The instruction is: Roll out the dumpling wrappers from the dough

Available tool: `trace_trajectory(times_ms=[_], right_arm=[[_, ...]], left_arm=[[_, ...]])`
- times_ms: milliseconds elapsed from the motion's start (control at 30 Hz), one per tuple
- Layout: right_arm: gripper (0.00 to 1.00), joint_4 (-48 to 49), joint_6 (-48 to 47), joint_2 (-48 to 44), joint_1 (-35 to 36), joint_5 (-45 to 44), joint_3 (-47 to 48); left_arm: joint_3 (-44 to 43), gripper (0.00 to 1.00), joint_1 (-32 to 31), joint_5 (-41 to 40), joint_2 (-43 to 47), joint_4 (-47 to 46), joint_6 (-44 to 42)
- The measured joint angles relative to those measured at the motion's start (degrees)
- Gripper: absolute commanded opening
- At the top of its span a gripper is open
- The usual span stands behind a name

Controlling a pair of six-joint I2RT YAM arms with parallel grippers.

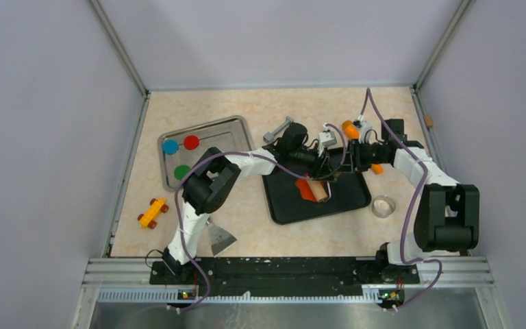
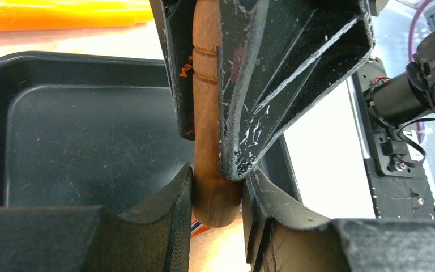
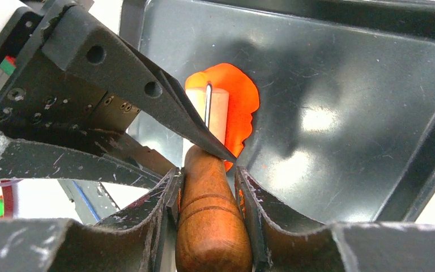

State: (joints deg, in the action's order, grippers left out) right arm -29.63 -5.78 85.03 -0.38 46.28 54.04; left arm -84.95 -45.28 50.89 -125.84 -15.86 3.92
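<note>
The dough [image 3: 242,93], a ragged orange-red sheet, lies flattened in the left half of a black tray [image 1: 353,202]. The tray sits right of centre on the marbled bench [image 1: 260,229]. Its right half is bare floor, the widest open room near the work.

A steel tray [image 1: 222,154] toward the bench's far-left corner holds three dumpling wrappers [image 1: 191,142], blue, red and green, well apart from the dough.

Both arms meet over the black tray's far edge. The left claw [image 2: 218,175] and the right claw [image 3: 207,175] are each clenched on the dark wooden handle of one rolling pin [image 3: 212,226], fingers crowded together.

The right wrist view and the top view both show the pin's pale roller resting on the dough, close to the tray's wall. The left wrist view shows scuffed finger faces smeared with orange flecks. It also shows a long orange toy [image 2: 56,14] beyond the tray's rim.

From overhead alone come the small pieces. A scraper [image 1: 220,238] lies near the bench's near edge. A metal ring [image 1: 383,205] sits just beside the black tray's right edge. A yellow toy car [image 1: 153,212] rests by the bench's left edge.
</note>
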Motion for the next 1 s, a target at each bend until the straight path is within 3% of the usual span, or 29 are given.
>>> trace_trajectory(times_ms=[533,800,1000], right_arm=[[0.00,5.6,7.6,4.0,8.2,2.7,-1.9],[0.00,5.1,10.4,5.7,10.9,3.9,0.1],[0.00,-0.7,9.3,5.2,7.2,5.0,5.7]], left_arm=[[15.0,0.00,1.7,-5.4,11.2,2.7,-2.9],[16.1,0.00,2.4,-7.1,14.9,10.1,-5.6],[9.4,0.00,1.9,-8.3,14.4,13.0,-5.3]])
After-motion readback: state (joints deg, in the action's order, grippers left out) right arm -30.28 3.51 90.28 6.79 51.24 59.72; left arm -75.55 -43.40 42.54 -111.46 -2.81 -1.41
